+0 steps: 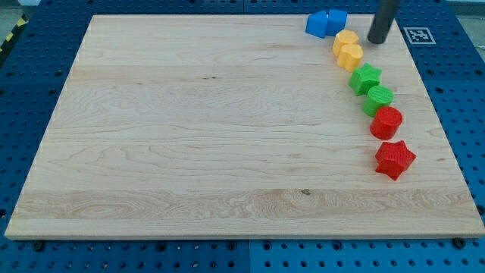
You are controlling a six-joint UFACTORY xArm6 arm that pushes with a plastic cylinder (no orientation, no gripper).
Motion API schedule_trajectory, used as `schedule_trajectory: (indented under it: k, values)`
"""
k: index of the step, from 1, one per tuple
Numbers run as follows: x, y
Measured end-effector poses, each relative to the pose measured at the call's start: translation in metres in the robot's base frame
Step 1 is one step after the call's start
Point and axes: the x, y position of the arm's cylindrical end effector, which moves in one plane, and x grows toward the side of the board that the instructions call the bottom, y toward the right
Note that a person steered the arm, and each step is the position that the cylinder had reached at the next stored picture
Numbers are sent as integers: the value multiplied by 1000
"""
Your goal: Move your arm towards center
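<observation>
The pale wooden board fills most of the view on a blue pegboard table; the dark rod stands nearly upright, long axis running up out of the far right, and my tip rests on the board near its far right corner; it is a bare rod, holding nothing. Eight blocks curve down the right side: two blue blocks touching, left of my tip; two yellow blocks touching, just beside my tip on its near left; a green star; a green rounded block; a red rounded block; a red star nearest.
</observation>
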Motion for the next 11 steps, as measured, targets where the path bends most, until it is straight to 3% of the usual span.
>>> schedule_trajectory:
  k: [3, 5, 6, 7, 9, 11]
  values:
    - [161, 26]
    - [305, 25]
    - [342, -8]
    - [327, -84]
    - [208, -231]
    - [57, -264]
